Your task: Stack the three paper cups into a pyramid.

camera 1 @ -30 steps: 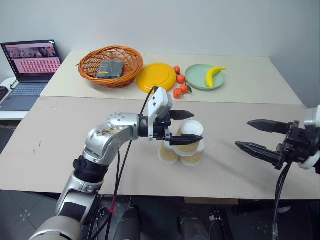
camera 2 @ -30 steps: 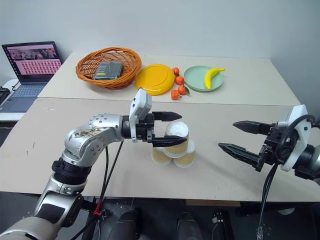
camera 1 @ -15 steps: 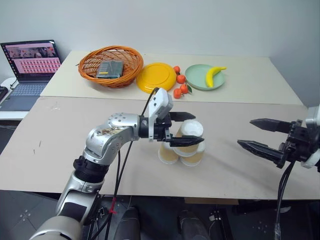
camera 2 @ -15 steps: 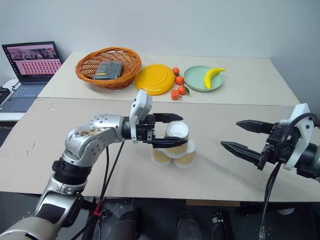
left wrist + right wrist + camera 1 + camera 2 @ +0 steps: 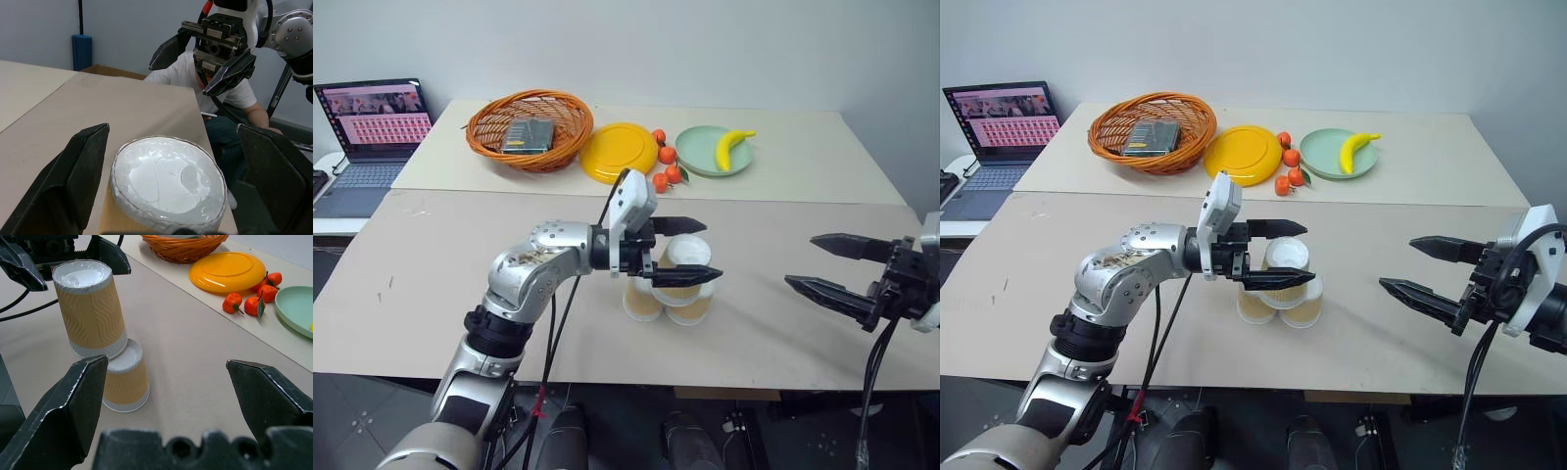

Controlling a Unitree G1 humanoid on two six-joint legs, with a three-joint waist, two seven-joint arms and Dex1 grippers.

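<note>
My head cams look down over the table; both wrist cams sit close, facing each other across the stacked cups.

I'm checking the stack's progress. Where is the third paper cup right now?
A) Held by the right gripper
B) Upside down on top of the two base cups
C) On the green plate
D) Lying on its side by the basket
B: the top cup sits inverted on the two base cups, between the left gripper's open jaws.

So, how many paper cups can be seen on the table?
3. Two base cups stand side by side, left and right; the top cup sits upside down on them, between the open left gripper's fingers.
</note>
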